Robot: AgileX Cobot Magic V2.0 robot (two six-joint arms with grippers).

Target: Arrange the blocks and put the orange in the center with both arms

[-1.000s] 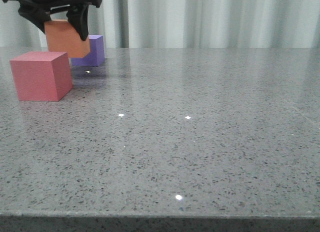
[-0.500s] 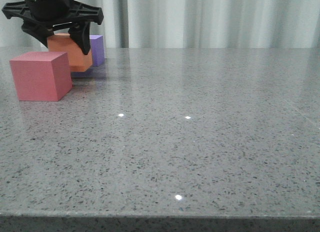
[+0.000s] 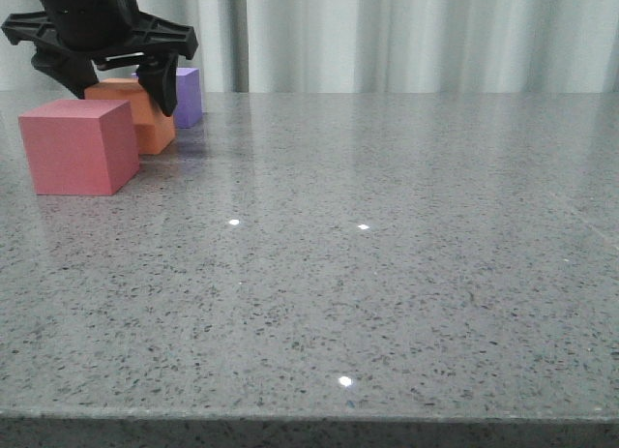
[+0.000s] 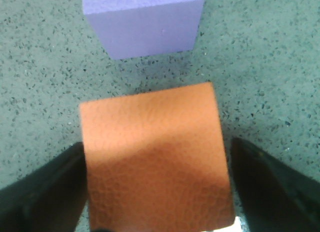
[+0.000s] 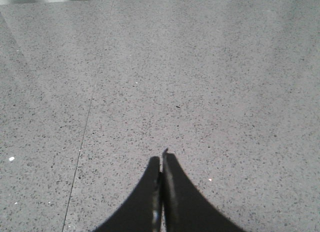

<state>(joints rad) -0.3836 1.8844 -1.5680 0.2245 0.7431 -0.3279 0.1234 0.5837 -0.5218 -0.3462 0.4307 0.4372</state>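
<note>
The orange cube (image 3: 147,124) rests on the grey table (image 3: 387,225), behind and right of the red-pink cube (image 3: 77,148) and in front of the purple cube (image 3: 189,95). My left gripper (image 3: 121,104) hangs over the orange cube with a finger on each side. In the left wrist view the orange cube (image 4: 150,157) fills the space inside the left gripper (image 4: 157,142), with a thin gap beside the right finger, and the purple cube (image 4: 145,21) lies just beyond it. My right gripper (image 5: 162,157) is shut and empty over bare tabletop; the front view does not show it.
A pale curtain (image 3: 406,32) hangs behind the table's far edge. The table's front edge (image 3: 309,414) runs along the bottom of the front view. A thin seam (image 5: 82,142) crosses the tabletop in the right wrist view.
The left gripper lowered the orange cube from the air onto the table between the red-pink and purple cubes. Its fingers now stand slightly wider around the cube.
</note>
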